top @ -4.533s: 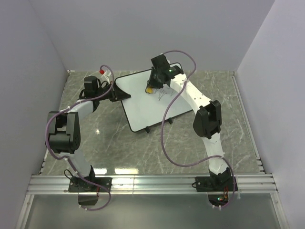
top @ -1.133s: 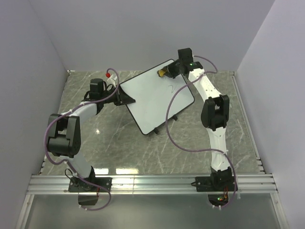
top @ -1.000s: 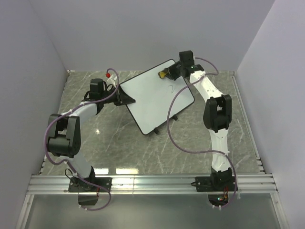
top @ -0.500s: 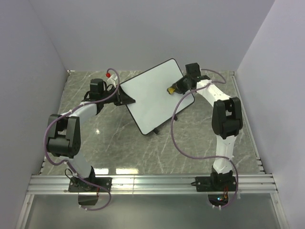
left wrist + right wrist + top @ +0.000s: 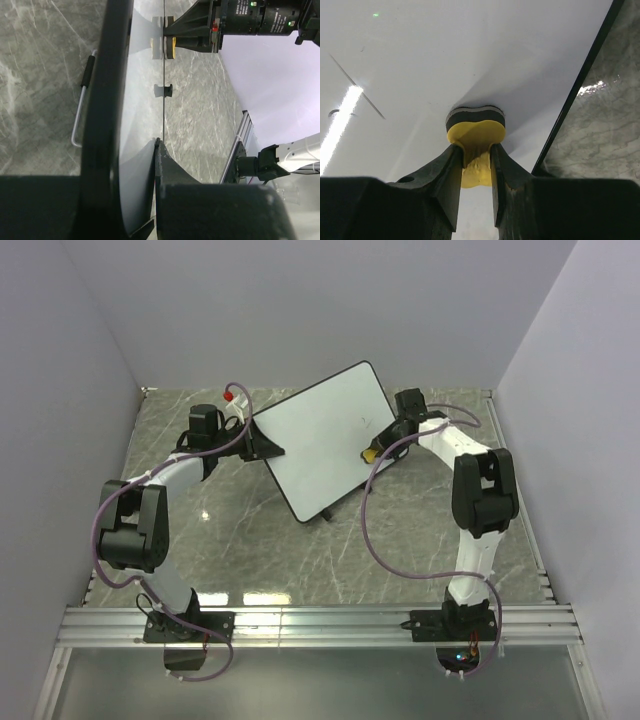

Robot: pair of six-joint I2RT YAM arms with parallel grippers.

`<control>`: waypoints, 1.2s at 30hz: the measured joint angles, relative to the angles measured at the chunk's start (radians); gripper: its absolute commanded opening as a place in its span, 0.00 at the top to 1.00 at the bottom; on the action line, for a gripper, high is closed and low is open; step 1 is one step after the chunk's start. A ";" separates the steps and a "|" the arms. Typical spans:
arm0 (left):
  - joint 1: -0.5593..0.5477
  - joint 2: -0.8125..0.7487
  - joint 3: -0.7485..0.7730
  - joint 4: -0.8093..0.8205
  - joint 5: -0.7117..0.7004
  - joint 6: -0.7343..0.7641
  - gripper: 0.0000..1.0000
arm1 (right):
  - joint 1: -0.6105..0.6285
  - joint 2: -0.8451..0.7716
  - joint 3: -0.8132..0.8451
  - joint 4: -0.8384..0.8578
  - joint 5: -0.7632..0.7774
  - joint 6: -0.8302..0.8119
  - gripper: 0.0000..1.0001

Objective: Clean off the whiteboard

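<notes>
The whiteboard (image 5: 315, 435) is a white board with a thin black rim, held tilted up off the marble table. My left gripper (image 5: 262, 447) is shut on its left edge. In the left wrist view the board (image 5: 140, 110) runs edge-on between the jaws of the left gripper (image 5: 150, 150). My right gripper (image 5: 380, 445) is shut on the yellow eraser (image 5: 371, 453) at the board's lower right edge. In the right wrist view the eraser (image 5: 475, 131) is squeezed in the right gripper (image 5: 476, 150), its dark felt pressed on the white surface (image 5: 445, 55). The board's face looks almost blank.
The grey marble table (image 5: 400, 530) lies under and around the board. The board's black rim (image 5: 580, 85) is just right of the eraser. A small red-capped object (image 5: 229, 396) sits by the left wrist. Walls enclose three sides.
My right gripper has dragged the eraser from the board's top edge down to its lower right edge. The scribble there is almost gone. The board has tilted up a little more.
</notes>
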 measured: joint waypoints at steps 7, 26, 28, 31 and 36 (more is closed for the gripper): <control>-0.005 -0.005 0.000 0.003 0.000 0.014 1.00 | -0.022 0.055 0.119 -0.056 -0.028 0.049 1.00; -0.007 -0.006 -0.002 -0.005 -0.017 -0.010 1.00 | -0.062 0.303 0.601 -0.114 -0.081 0.189 1.00; -0.007 -0.006 -0.002 -0.006 -0.017 -0.009 1.00 | -0.064 0.277 0.546 -0.070 -0.085 0.189 1.00; -0.007 -0.006 -0.002 -0.006 -0.016 -0.001 1.00 | -0.064 0.194 0.379 0.028 -0.087 0.174 1.00; -0.008 -0.011 -0.002 -0.005 -0.010 0.023 1.00 | -0.059 0.030 0.040 0.090 -0.093 0.128 1.00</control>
